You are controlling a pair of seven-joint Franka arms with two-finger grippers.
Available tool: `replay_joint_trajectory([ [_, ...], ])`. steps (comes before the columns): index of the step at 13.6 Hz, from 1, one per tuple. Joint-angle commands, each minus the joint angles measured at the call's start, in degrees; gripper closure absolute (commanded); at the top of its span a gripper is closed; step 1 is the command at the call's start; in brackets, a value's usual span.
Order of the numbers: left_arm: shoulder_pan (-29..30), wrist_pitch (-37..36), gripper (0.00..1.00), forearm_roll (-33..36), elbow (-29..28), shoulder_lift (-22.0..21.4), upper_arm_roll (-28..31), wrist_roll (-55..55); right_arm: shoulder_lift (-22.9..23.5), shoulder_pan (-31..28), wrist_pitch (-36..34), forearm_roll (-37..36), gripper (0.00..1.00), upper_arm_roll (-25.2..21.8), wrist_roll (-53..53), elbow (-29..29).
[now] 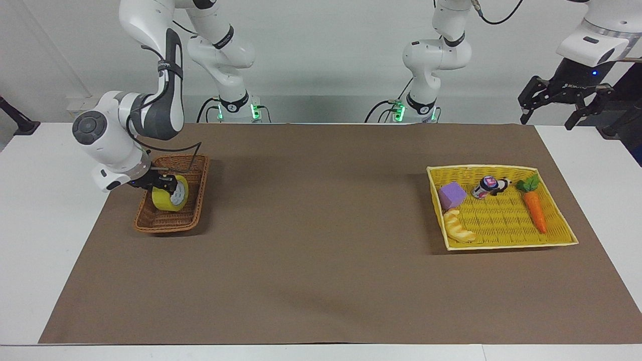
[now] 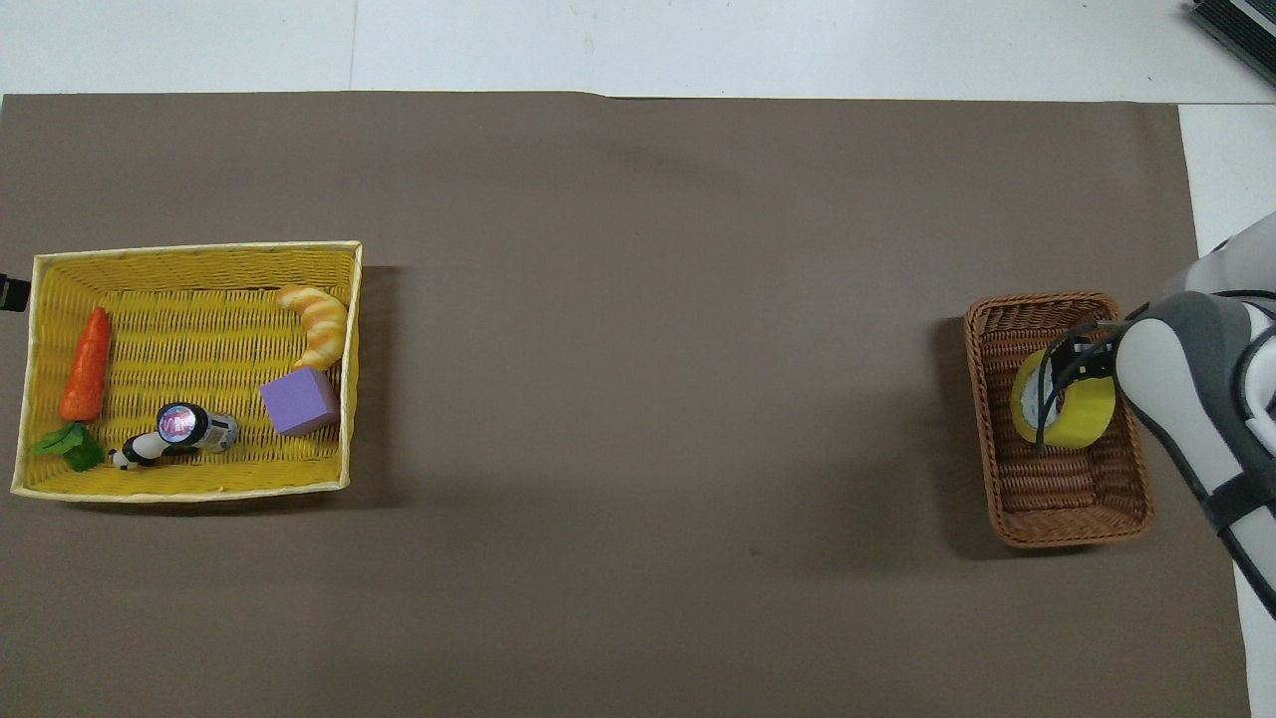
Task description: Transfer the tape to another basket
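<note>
The tape (image 1: 170, 199), a yellow roll with a pale core, stands on its edge inside the dark brown wicker basket (image 1: 150, 223) at the right arm's end of the table. My right gripper (image 1: 163, 184) is at the top of the roll, down within the basket's walls. In the overhead view the tape (image 2: 1065, 411) sits mid-basket (image 2: 1057, 519), with the right gripper (image 2: 1077, 361) partly covering it. Whether the roll is still gripped cannot be made out. My left gripper (image 1: 546, 120) waits open, raised off the mat at the left arm's end.
A shallow yellow woven tray (image 1: 501, 245) at the left arm's end holds a carrot (image 1: 534, 210), a purple block (image 1: 452, 194), a croissant (image 1: 459, 228) and a small can (image 1: 484, 187). Brown mat (image 1: 321, 225) lies between the two baskets.
</note>
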Motion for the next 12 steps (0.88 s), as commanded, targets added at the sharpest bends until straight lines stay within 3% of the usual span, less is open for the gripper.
replay_joint_trajectory([
  [1,0.44,-0.56,0.0,1.1,-1.28,-1.29,-0.33,0.75,-0.07,0.08,0.88,-1.56,0.0,0.52,-0.26,2.05],
  [4,0.44,-0.47,0.0,1.1,-1.28,-1.29,-0.33,0.75,-0.51,0.43,0.09,-1.47,0.0,1.22,-0.17,6.18],
  [9,0.35,-0.47,0.0,1.1,-1.19,-1.21,-0.42,0.67,-0.86,6.84,-1.05,-1.56,0.0,1.31,7.11,11.9],
  [12,0.35,-0.47,0.0,1.1,-1.19,-1.21,-0.42,0.67,-3.4,8.35,-7.35,-0.95,0.0,1.4,7.49,15.15],
])
